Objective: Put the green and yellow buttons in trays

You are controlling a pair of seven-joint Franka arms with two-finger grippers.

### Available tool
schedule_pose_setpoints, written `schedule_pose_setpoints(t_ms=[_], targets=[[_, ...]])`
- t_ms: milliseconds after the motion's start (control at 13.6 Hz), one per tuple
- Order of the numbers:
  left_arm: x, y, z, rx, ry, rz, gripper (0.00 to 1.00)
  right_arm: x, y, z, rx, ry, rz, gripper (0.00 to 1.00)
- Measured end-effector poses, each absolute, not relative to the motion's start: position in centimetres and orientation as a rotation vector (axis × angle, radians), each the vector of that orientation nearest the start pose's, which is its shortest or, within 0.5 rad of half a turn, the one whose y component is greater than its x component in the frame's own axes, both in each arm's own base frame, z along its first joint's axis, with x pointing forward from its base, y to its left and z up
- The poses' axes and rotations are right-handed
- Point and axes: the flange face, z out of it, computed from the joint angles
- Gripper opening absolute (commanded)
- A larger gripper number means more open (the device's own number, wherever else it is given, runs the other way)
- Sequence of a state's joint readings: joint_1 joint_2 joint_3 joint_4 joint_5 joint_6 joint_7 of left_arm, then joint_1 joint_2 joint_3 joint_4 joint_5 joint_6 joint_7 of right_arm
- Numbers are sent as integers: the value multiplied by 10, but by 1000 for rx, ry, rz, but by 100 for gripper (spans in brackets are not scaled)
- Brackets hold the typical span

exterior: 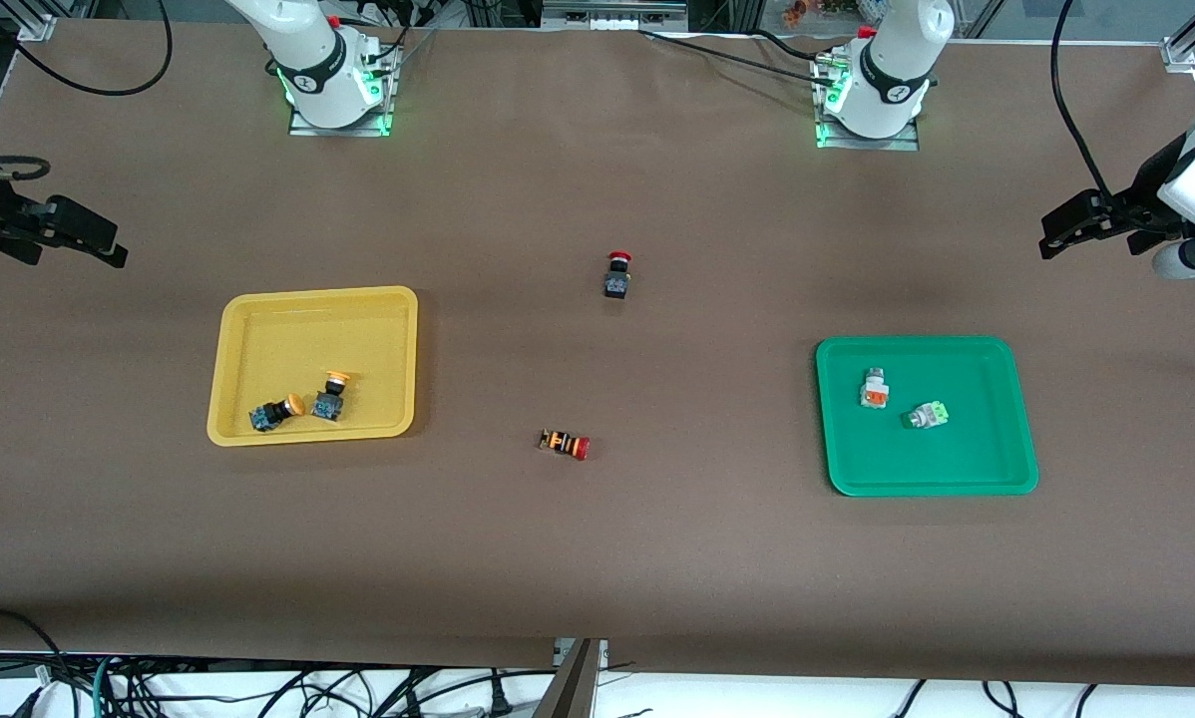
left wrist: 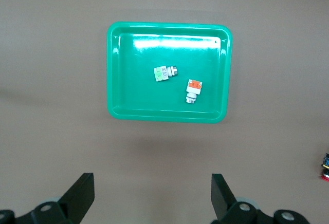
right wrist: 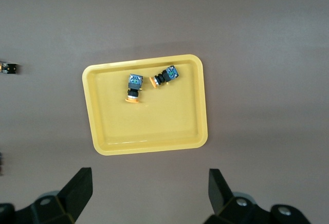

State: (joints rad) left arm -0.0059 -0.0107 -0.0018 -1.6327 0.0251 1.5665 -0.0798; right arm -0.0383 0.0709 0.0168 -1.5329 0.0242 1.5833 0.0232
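Note:
The yellow tray [exterior: 308,334] holds two yellow-orange capped buttons [exterior: 276,410] [exterior: 331,395] lying side by side. The green tray [exterior: 977,444] holds the orange-faced whitish button [exterior: 874,388] and the green-faced one [exterior: 927,415]. My left gripper [exterior: 1068,231] is open and empty, raised over the table at the left arm's end. Its wrist view shows its own gripper [left wrist: 152,193], the green tray [left wrist: 123,70] and both buttons [left wrist: 162,73] [left wrist: 194,89]. My right gripper [exterior: 87,239] is open and empty, raised at the right arm's end. Its wrist view shows its own gripper [right wrist: 149,190], the yellow tray [right wrist: 154,126] and its buttons [right wrist: 133,88] [right wrist: 164,76].
A red-capped black button [exterior: 617,274] lies on the table between the trays, farther from the front camera. A red-capped button with an orange-striped body [exterior: 565,444] lies on its side nearer the front camera. Cables hang along the table's near edge.

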Motion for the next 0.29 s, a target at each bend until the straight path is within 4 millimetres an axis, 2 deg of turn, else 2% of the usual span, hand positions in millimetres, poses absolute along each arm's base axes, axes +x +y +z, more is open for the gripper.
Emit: schedule_pose_setpoints(t_ms=[293], targets=[[549,-3,602,-3111,-109,83,100,585,-10,590,-3115,71,56,100]])
